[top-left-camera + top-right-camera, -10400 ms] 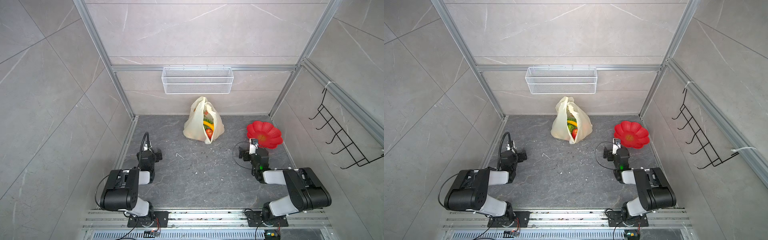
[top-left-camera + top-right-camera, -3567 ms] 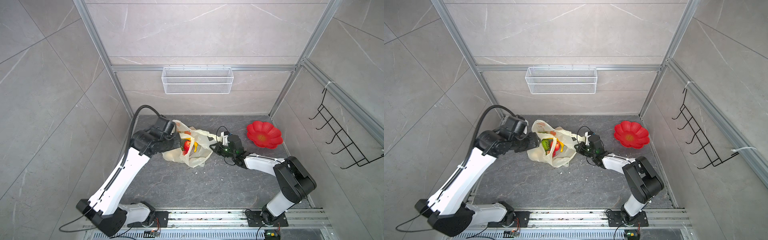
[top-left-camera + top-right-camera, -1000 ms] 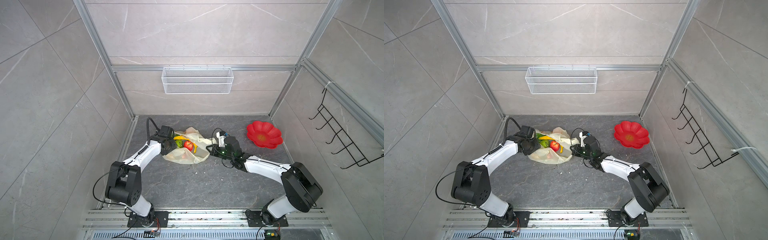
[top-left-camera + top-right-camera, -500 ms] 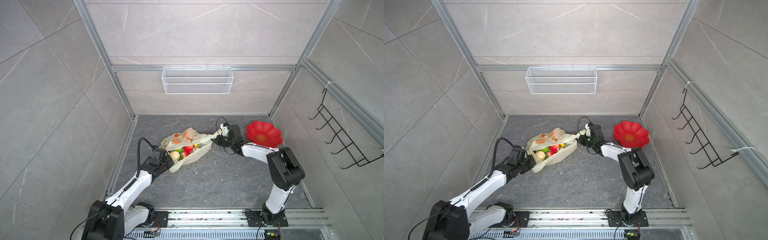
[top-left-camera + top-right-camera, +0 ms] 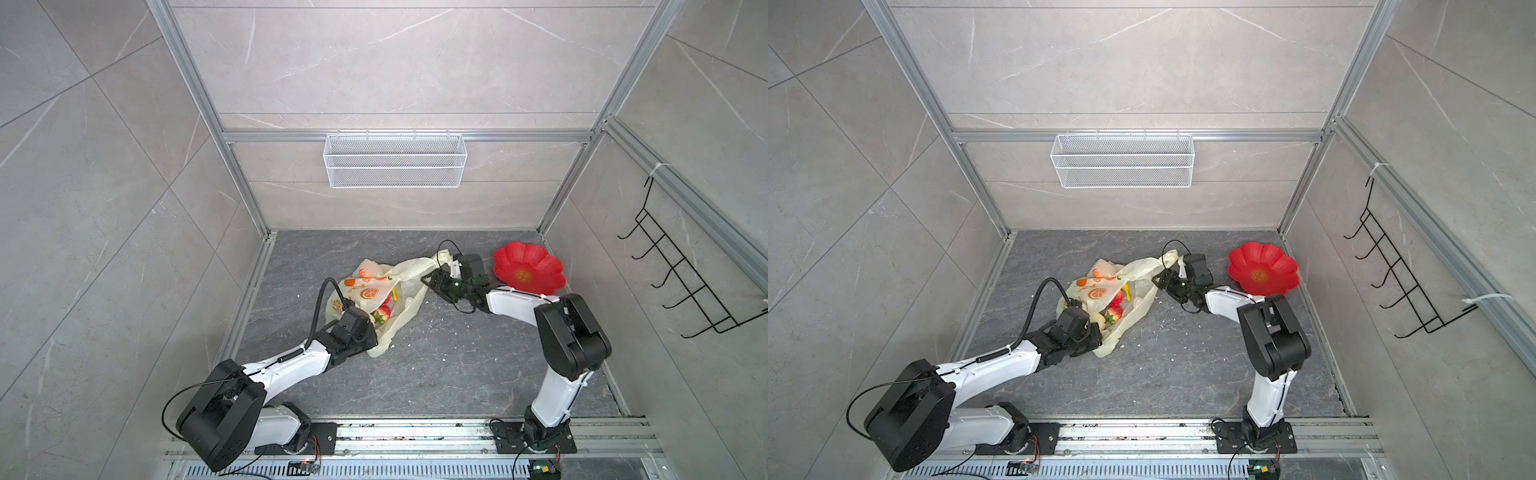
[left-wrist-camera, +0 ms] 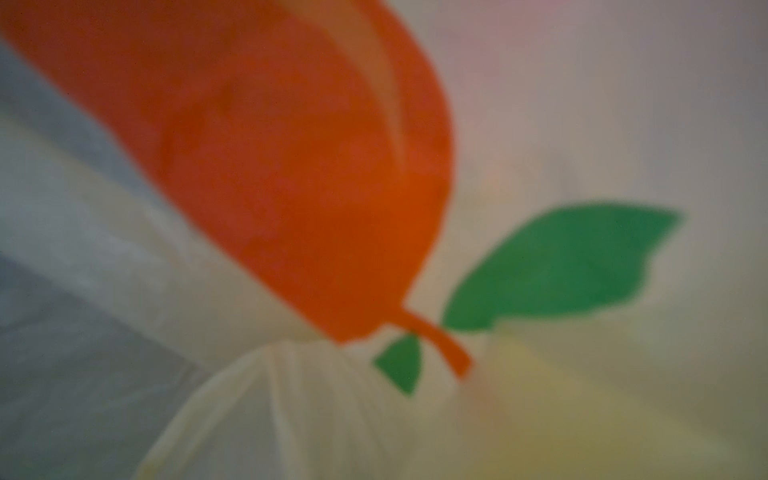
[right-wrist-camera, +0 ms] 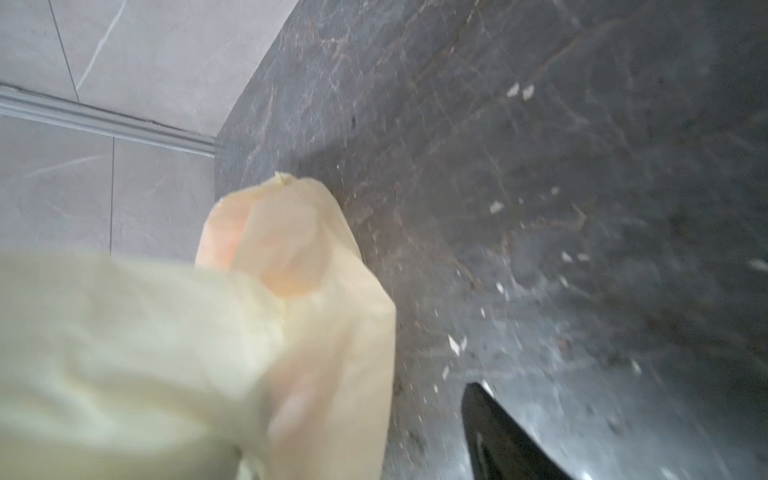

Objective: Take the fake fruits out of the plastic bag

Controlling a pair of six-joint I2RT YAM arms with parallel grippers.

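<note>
On floor [image 5: 415,374] | left claw [image 5: 371,337] clamps plastic bag [image 5: 405,311] | right claw [image 5: 430,280] apart | fake fruits [image 5: 383,312] only in both top views

- In both top views the light is bright and even, coming from above; the focus is sharp, and straight frame lines bow towards the edges.
- Soft, short shadows lie on the floor [image 5: 415,374] under the right gripper [image 5: 431,280].
- The left wrist view is wholly out of focus, filled by the plastic bag [image 6: 582,124].
- The right wrist view is out of focus only up close. The bag beside the gripper is blurred and the floor beyond is dim.
</note>
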